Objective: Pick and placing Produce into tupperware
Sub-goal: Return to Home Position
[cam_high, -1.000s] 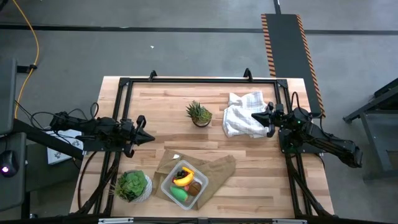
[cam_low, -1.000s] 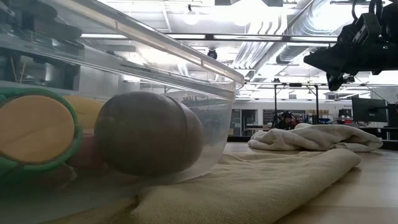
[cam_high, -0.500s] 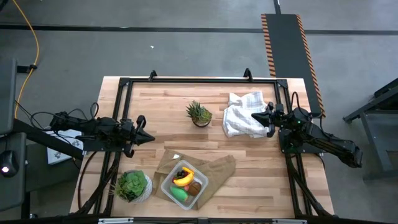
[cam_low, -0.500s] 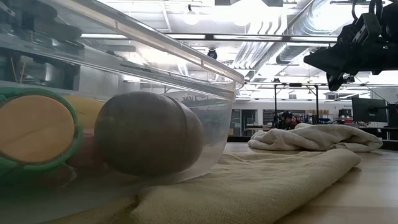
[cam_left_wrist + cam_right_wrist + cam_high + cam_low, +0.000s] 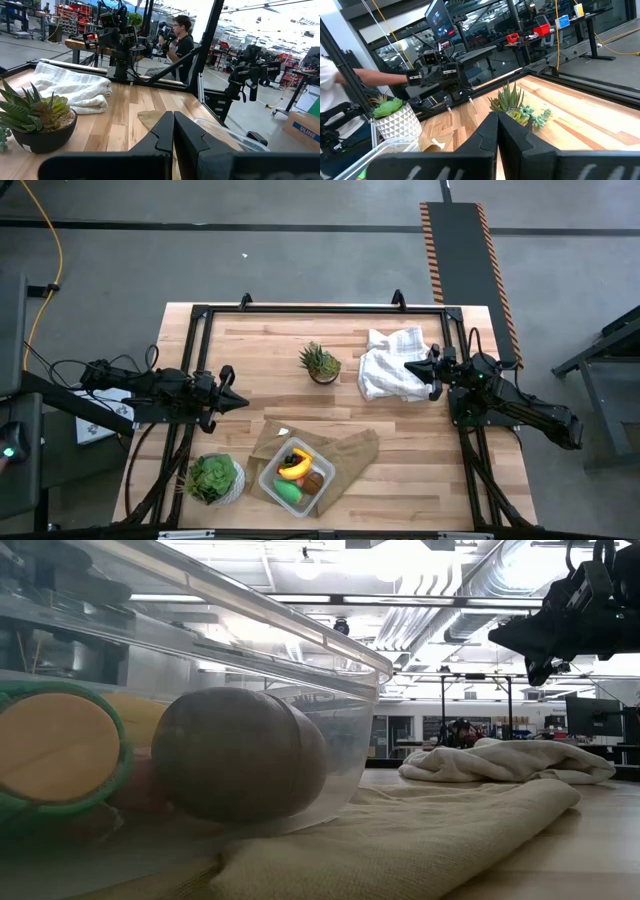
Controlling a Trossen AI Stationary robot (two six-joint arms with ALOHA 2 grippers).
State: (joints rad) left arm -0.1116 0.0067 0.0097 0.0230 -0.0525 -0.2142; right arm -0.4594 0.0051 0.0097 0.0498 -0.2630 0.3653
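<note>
Left gripper (image 5: 236, 402), mid-left in the high view, and right gripper (image 5: 412, 368), mid-right, are clenched empty. Produce (image 5: 295, 467) sits in the tupperware (image 5: 264, 478), lower centre: likely light, hard, slick; pinch mid-body.

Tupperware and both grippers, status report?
Left gripper shut, empty, at left side. Right gripper shut, empty, above white cloth. Clear plastic tupperware holds yellow banana, green oval. Nothing obstructing.
</note>
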